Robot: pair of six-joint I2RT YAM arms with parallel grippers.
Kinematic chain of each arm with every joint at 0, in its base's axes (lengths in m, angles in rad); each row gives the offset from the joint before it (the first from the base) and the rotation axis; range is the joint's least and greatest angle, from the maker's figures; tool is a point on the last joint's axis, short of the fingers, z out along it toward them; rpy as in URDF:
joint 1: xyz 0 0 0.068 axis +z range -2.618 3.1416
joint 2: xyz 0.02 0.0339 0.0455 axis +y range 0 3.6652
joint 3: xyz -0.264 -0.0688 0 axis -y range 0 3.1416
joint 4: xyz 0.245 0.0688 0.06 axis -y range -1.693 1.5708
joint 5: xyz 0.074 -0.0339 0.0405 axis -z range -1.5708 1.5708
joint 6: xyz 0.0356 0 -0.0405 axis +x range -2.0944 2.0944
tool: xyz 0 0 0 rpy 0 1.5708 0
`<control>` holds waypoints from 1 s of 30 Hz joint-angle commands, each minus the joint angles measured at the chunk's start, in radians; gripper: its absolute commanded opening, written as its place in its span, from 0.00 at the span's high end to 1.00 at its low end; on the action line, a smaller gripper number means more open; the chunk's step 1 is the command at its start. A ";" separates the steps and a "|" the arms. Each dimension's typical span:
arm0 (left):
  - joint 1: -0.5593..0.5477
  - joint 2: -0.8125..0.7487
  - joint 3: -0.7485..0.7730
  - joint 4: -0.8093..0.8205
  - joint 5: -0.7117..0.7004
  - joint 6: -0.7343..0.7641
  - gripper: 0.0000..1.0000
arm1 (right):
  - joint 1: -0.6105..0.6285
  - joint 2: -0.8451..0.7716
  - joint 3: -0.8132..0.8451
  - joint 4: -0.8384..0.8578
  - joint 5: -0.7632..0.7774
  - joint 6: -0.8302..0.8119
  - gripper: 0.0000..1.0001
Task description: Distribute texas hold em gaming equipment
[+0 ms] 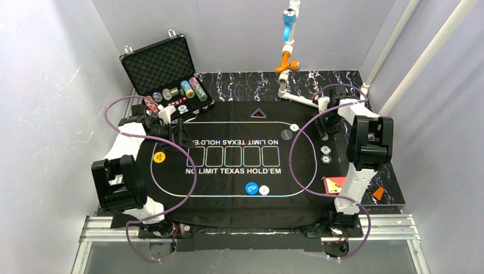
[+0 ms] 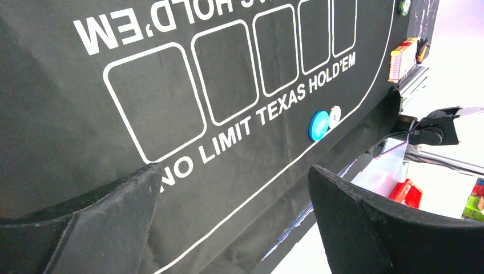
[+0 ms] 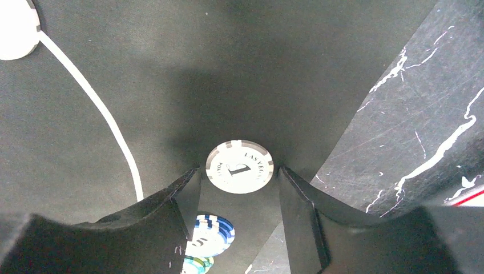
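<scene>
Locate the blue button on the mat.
In the top view the blue button lies on the near side of the mat, just below the print NO LIMIT TEXAS HOLD'EM, a small white button beside it on the right.

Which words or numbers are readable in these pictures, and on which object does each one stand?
"NO LIMIT TEXAS HOLD'EM": on the black mat; a second print facing the opposite way is only partly legible.
"1": centre of the white chip in the right wrist view.
"LAS VEGAS": along that chip's edge; more lettering there begins "POK" and is not clear.
Print on the blue button and the yellow button: too small to read.
</scene>
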 commanded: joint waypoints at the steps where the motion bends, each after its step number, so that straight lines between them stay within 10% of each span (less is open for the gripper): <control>1: 0.007 0.002 0.029 -0.013 0.004 0.004 0.01 | 0.018 0.041 -0.021 0.025 -0.017 0.009 0.41; 30: 0.012 0.012 0.033 -0.014 0.006 -0.004 0.00 | 0.071 -0.113 -0.027 -0.080 -0.121 0.009 0.62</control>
